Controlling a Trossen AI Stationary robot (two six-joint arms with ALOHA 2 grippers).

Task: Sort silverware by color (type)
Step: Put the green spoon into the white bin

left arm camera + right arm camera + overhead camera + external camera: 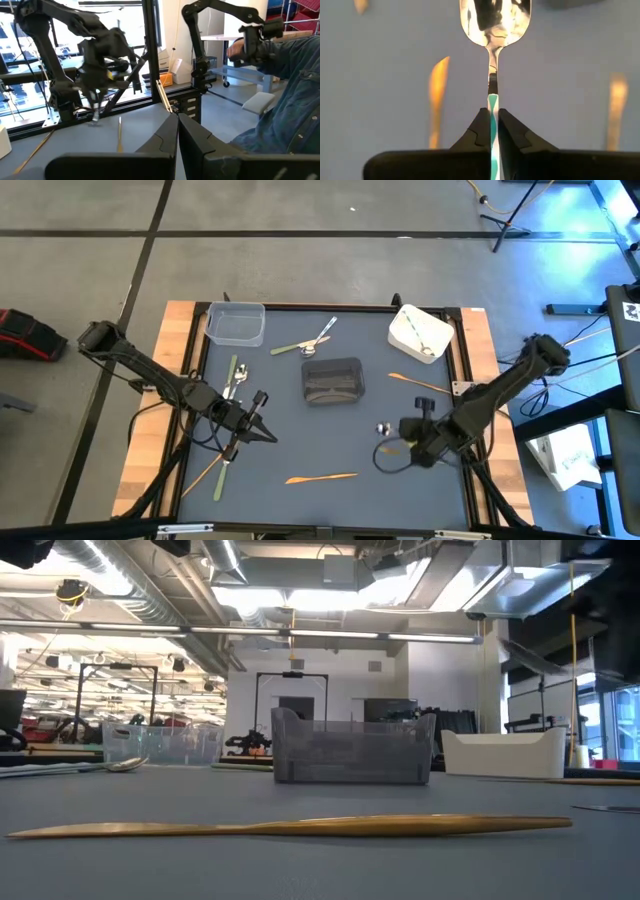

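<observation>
My right gripper (493, 122) is clamped on the thin handle of the shiny silver metal spoon (494, 22); its bowl sticks out beyond the fingertips. My left gripper (268, 434) is closed, holding nothing.

The left claw (177, 131) points forward with its 2 dark fingers (161, 140) pressed together. Beyond it on the grey tabletop (135, 117) lie 2 slim orange utensils (120, 133). The right arm (95, 47) hangs blurred farther off. A person's denim sleeve (292, 107) shows beside the claw.
</observation>
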